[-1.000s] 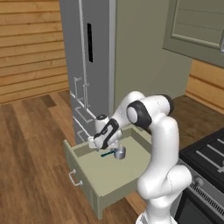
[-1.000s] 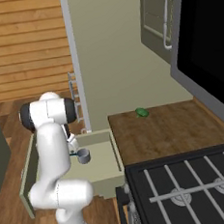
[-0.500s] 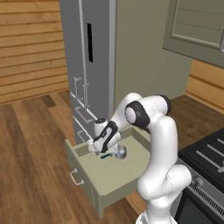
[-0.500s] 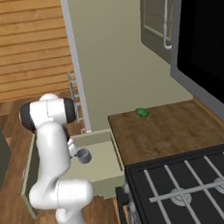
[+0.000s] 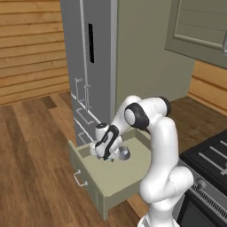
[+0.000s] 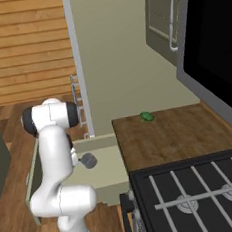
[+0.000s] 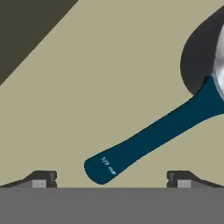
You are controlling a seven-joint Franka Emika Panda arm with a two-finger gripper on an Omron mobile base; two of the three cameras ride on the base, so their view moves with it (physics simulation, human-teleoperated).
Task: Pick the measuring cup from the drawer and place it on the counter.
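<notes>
Gripper (image 7: 111,178): fingers spread wide, nothing held, low inside the drawer; the teal handle end lies between the two tips.
Measuring cup (image 7: 153,135): lies on the drawer floor, silver bowl toward the drawer's right side, handle reaching toward the gripper; in the left base view the bowl (image 5: 123,153) sits just beside the hand.
Drawer (image 5: 128,177): pulled open below the counter's left edge, bar handle on its front.
Counter (image 6: 180,137): right of the drawer; a small green piece (image 6: 146,116) rests near its back edge.
</notes>
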